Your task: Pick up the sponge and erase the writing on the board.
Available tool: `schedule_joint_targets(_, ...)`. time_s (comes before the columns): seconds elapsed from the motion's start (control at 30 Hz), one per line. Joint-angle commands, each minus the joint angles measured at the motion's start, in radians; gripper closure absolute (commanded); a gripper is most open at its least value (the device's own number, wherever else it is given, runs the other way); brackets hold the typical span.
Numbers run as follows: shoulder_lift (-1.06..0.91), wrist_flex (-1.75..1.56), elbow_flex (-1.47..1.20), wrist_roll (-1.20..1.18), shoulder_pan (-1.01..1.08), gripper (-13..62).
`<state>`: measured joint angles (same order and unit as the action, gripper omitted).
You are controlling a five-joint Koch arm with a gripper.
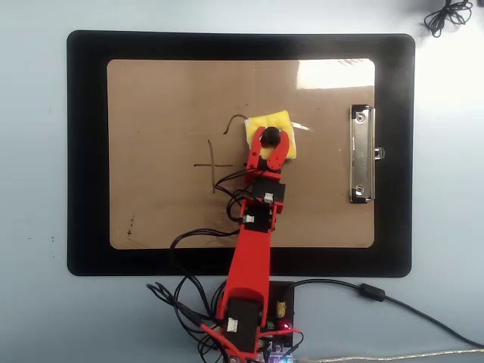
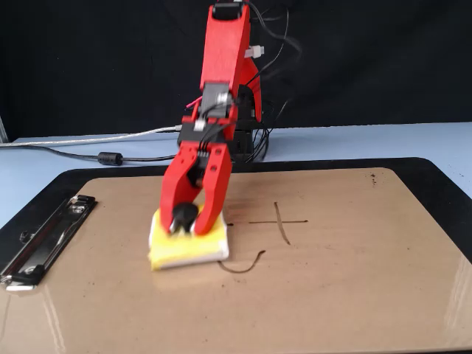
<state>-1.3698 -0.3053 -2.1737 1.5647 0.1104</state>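
Observation:
The tan board lies on a black mat, its silver clip at the right in the overhead view. The yellow sponge rests flat on the board. My red gripper is shut on the sponge's black knob. The writing that shows is one plus-like cross and a small arc beside the sponge. No second cross shows; the sponge and gripper cover that spot.
The black mat lies under the board on a pale blue table. The arm's base and cables sit at the mat's near edge in the overhead view. A black cable runs behind the mat. A cable coil lies top right.

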Motion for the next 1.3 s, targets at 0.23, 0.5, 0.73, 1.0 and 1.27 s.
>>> schedule_joint_targets(0.23,-0.764,0.278,-0.543,0.008,-0.008,57.3)
schedule_joint_targets(0.5,-0.293,0.213,-0.189,0.017,-0.064,57.3)
schedule_joint_targets(0.73,-0.589,0.428,-0.305,0.009,-0.110,57.3)
schedule_joint_targets(1.0,-0.227,0.371,-0.012,0.012,-0.287,57.3)
schedule_joint_targets(1.27,-0.333,0.380,-0.086,0.005,-0.132,57.3)
